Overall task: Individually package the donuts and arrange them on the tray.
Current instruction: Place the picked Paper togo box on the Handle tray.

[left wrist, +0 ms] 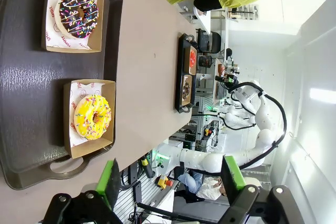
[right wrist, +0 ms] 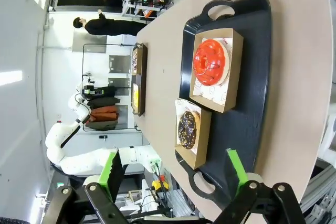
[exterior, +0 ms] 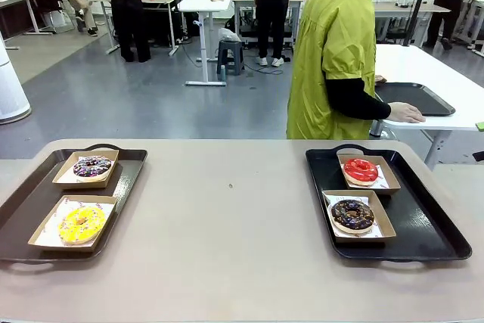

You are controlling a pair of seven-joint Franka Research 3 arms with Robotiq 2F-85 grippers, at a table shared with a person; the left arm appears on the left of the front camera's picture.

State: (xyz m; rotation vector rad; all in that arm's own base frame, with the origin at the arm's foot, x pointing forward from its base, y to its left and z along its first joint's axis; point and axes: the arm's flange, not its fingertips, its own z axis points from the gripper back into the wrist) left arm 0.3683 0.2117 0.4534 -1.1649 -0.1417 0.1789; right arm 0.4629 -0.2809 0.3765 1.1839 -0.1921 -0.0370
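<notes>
Four donuts lie in open cardboard trays. On the left brown tray point(exterior: 30, 206) sit a chocolate donut with coloured sprinkles point(exterior: 92, 166) point(left wrist: 77, 12) and a yellow-iced donut point(exterior: 82, 224) point(left wrist: 93, 117). The right black tray point(exterior: 431, 225) holds a red glazed donut point(exterior: 361, 171) point(right wrist: 211, 61) and a dark chocolate donut point(exterior: 352, 215) point(right wrist: 188, 129). My left gripper point(left wrist: 170, 182) hangs open off the near side of the brown tray point(left wrist: 31, 87), holding nothing. My right gripper point(right wrist: 174, 171) is open and unladen off the near side of the black tray point(right wrist: 257, 103).
A person in a yellow-green top point(exterior: 333, 51) stands at the far side, turned toward a white side table point(exterior: 446, 92) with another black tray point(exterior: 412, 97), one hand point(exterior: 404, 113) resting there. Bare beige tabletop point(exterior: 227, 217) lies between the two trays.
</notes>
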